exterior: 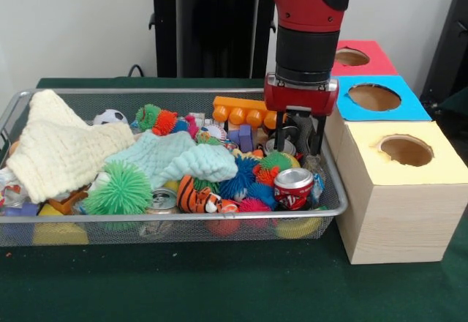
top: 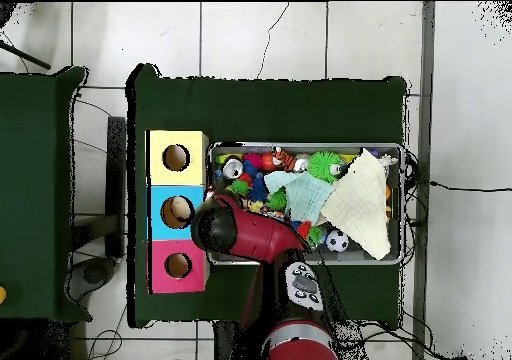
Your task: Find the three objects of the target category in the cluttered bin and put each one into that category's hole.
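Gripper: the gripper (exterior: 306, 140) hangs low in the bin's end nearest the boxes, its dark fingers down among the clutter beside a silver can (exterior: 281, 146); they are spread wide, not pinching anything.
Bin: the bin (exterior: 183, 219) sits on the green tabletop (exterior: 219, 285), packed with a cream cloth (exterior: 58, 150), a pale green cloth (exterior: 179, 157), spiky balls, a striped tiger toy (exterior: 196, 196), an orange block (exterior: 245, 111) and a red can (exterior: 293, 188) against the near rim.
Holes: three boxes stand just beside the bin, yellow-topped (exterior: 406, 150) nearest the camera, blue-topped (exterior: 374, 96) in the middle, pink-topped (exterior: 355, 57) farthest.
Overhead check: the arm covers the bin's box-side end, so the gripper itself is hidden there; the blue box's hole (top: 177, 212) seems to show something inside (too small to name).
Risk, grasp: cans are round and smooth, so a closing gripper could likely squirt one aside or trap a neighbouring toy with it.
Risk, snag: the fingers work close to the mesh wall, and a lift may catch the wire or drag the bin.
Risk, search: the cloths cover much of the bin, so target objects could lie unseen beneath.
Risk, sorting: the holes look alike, so a drop could land in the wrong box.
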Controlling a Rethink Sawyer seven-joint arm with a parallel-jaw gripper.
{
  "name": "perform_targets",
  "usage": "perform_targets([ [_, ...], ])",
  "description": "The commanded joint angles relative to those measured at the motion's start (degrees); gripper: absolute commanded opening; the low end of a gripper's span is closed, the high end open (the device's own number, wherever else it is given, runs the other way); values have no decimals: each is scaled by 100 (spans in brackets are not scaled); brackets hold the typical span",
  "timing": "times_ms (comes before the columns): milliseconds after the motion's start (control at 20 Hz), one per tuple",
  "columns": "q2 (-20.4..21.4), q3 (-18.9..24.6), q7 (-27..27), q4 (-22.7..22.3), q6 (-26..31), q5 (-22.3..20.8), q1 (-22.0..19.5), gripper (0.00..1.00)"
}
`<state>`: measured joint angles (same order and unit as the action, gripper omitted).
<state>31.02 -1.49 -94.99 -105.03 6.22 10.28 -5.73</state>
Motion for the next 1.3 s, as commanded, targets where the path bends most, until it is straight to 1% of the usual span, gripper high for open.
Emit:
perform_targets([
  [50, -117, 50, -298, 354, 942, -325, -62, 100],
  [450, -110, 178, -339, 286, 876, -567, -168, 100],
  [650, -214, 209, -396, 285, 673, -647, -166, 100],
  [900, -419, 234, -437, 522, 583, -678, -162, 100],
  [1050, -623, 229, -481, 738, 534, -645, -121, 100],
  [1300, -871, 316, -558, 867, 280, -626, -127, 100],
])
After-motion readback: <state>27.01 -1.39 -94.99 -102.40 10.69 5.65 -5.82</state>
